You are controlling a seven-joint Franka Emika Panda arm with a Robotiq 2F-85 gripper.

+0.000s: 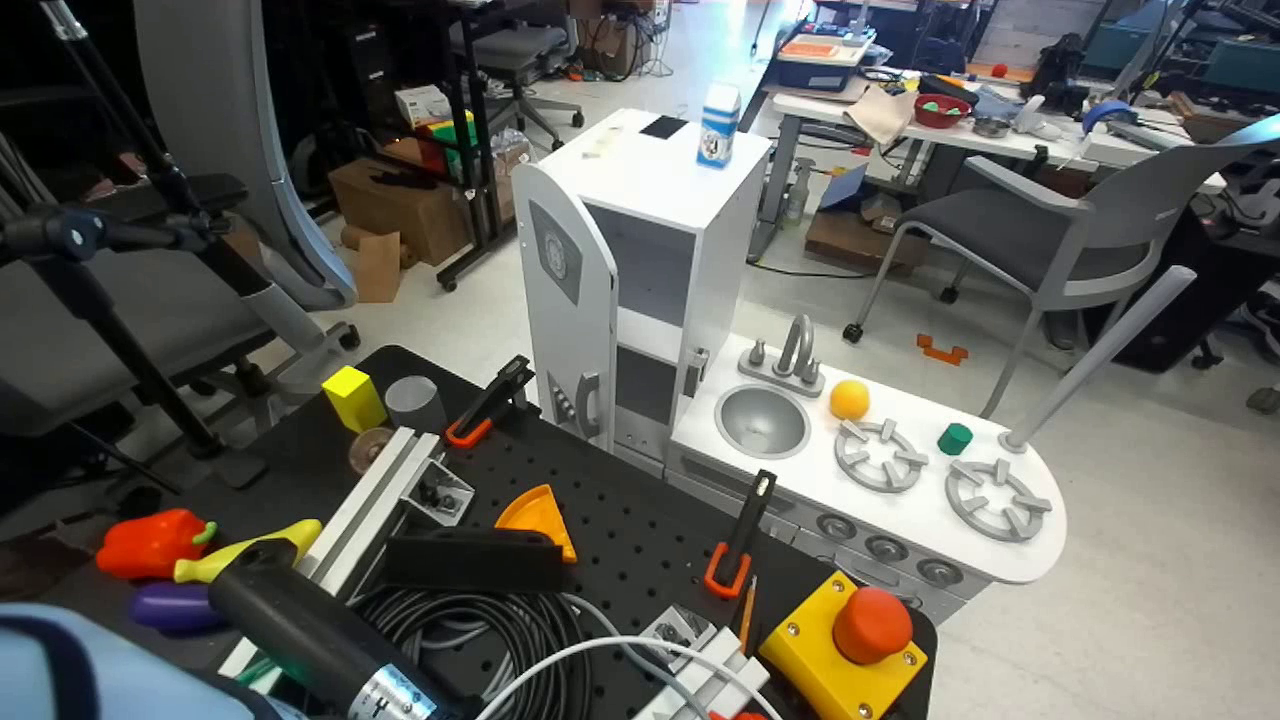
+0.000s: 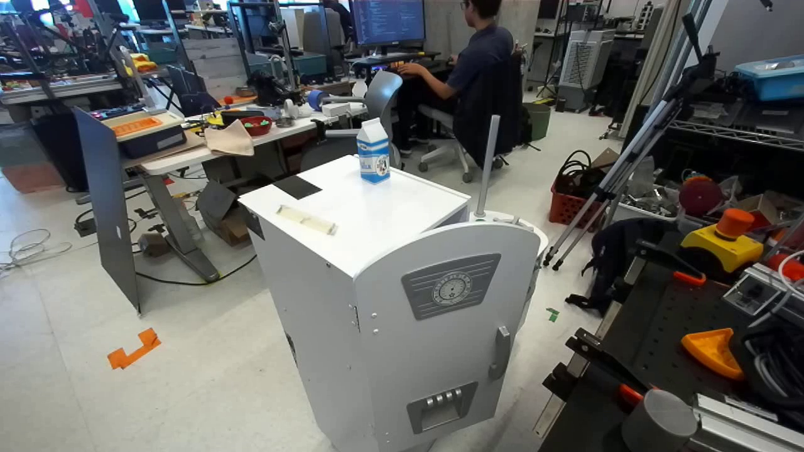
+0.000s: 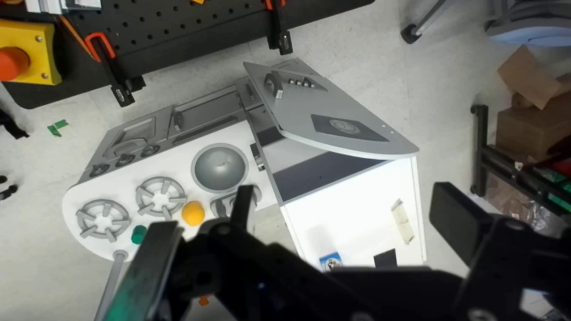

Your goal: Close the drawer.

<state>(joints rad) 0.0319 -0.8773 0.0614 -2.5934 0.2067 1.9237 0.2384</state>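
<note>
The drawer, a tall white door-like panel (image 1: 568, 310) with a grey inset, stands swung open on the white cabinet (image 1: 650, 165). The cabinet's dark interior and shelf show beside it. The panel also shows in an exterior view (image 2: 440, 342), with its hinges on the left and its grey handle (image 2: 500, 353) on the right. In the wrist view the panel (image 3: 334, 107) lies beyond my fingertips, angled away from the cabinet opening. My gripper (image 3: 349, 209) is open and empty, its fingers framing the cabinet top and apart from the panel. Neither exterior view shows the gripper.
A milk carton (image 1: 717, 128) stands on the cabinet top. The low sink counter (image 1: 690, 425) holds an orange ball (image 1: 849, 399) and a green cylinder (image 1: 955, 438). A black pegboard table (image 1: 620, 520) with clamps (image 1: 740, 535) and a yellow stop-button box (image 1: 800, 640) lies close to the panel.
</note>
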